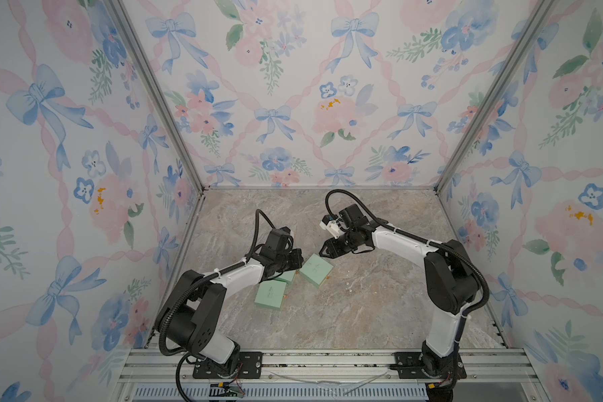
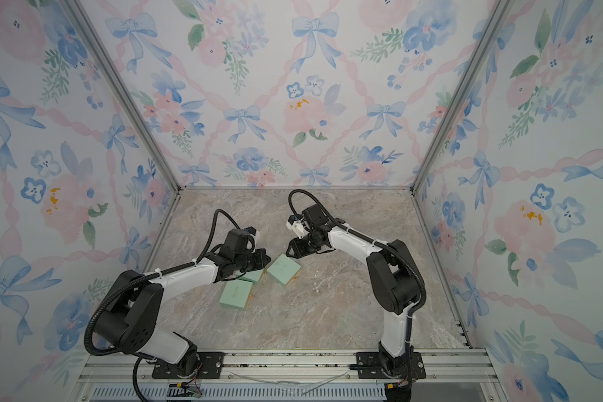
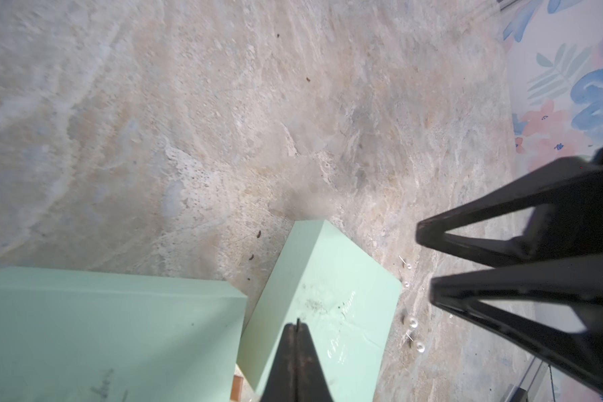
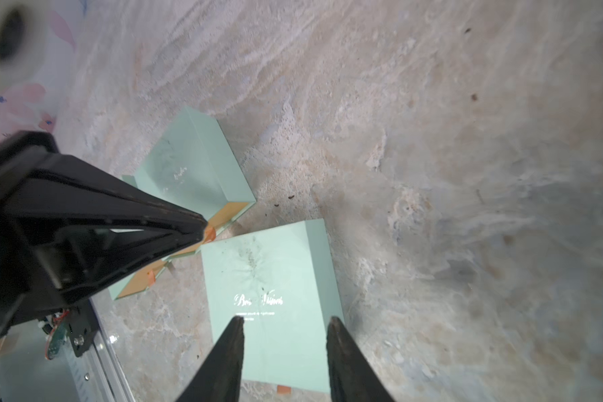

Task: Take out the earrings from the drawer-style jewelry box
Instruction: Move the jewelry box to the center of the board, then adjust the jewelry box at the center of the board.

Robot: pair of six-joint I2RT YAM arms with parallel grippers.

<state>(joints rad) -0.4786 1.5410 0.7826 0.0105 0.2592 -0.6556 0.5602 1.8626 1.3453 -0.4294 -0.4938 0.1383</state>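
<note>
Three mint-green jewelry boxes lie mid-table. One [image 1: 315,269] [image 2: 283,269] lies under both grippers, one [image 1: 271,294] sits nearer the front, and my left arm half hides the last [image 1: 287,277]. Several tiny pearl earrings [image 3: 412,322] [image 1: 351,289] lie loose on the stone beside the first box [image 3: 328,296]. My left gripper [image 3: 297,323] [image 1: 297,260] is shut and empty, tip just over that box. My right gripper [image 4: 286,322] [image 1: 322,251] is open above the same box [image 4: 268,296], holding nothing. An orange pull tab [image 4: 283,389] shows at its edge.
Orange drawer insides [image 4: 230,212] show at the ends of the other two boxes [image 4: 195,163]. The two grippers' tips are close together over the boxes. Floral walls enclose the marble table [image 1: 380,313] on three sides. A metal rail [image 1: 328,362] runs along the front.
</note>
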